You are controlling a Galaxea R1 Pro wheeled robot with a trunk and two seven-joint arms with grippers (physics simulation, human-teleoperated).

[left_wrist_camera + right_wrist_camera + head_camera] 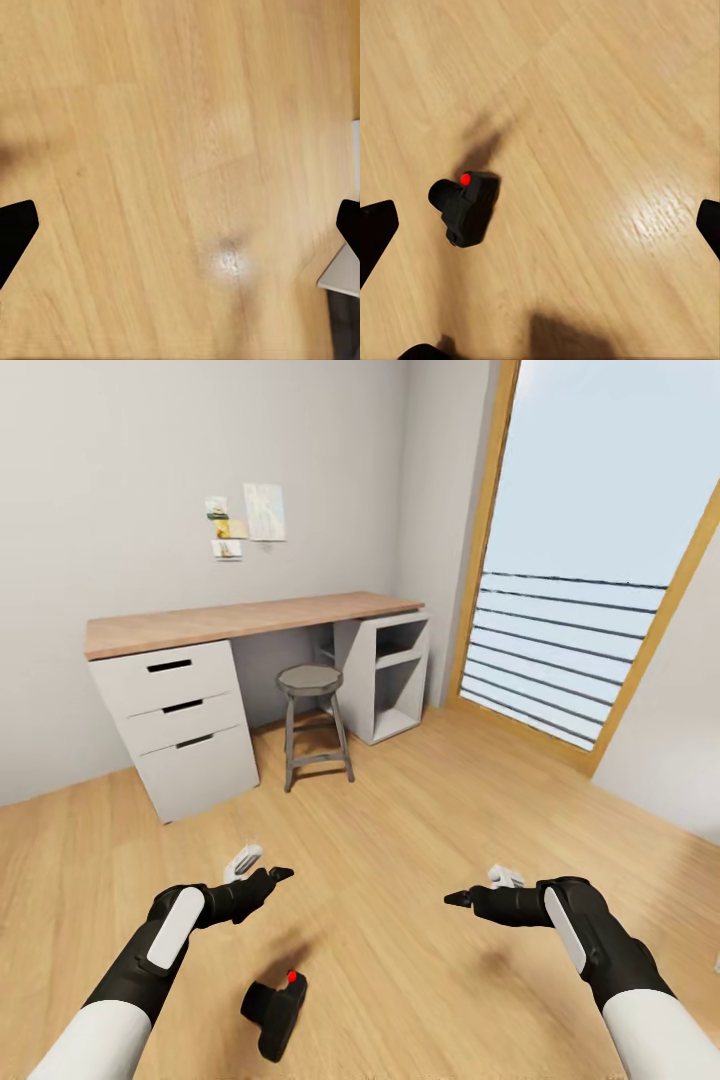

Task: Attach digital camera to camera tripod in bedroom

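The digital camera lies on the light wood floor close in front of me, a chunky black body with its red button facing up. In the right wrist view the digital camera lies between the fingertips, nearer the left one. My left gripper hovers open above the floor, just beyond the camera. Its wrist view looks down at bare floorboards between the widely spread fingertips. My right gripper is open too, level with the left one and well to the camera's right. The camera tripod is out of view.
A wooden-topped desk with white drawers and an open shelf unit stands against the far wall. A grey stool sits under it. A tall wood-framed window with railing bars fills the right side.
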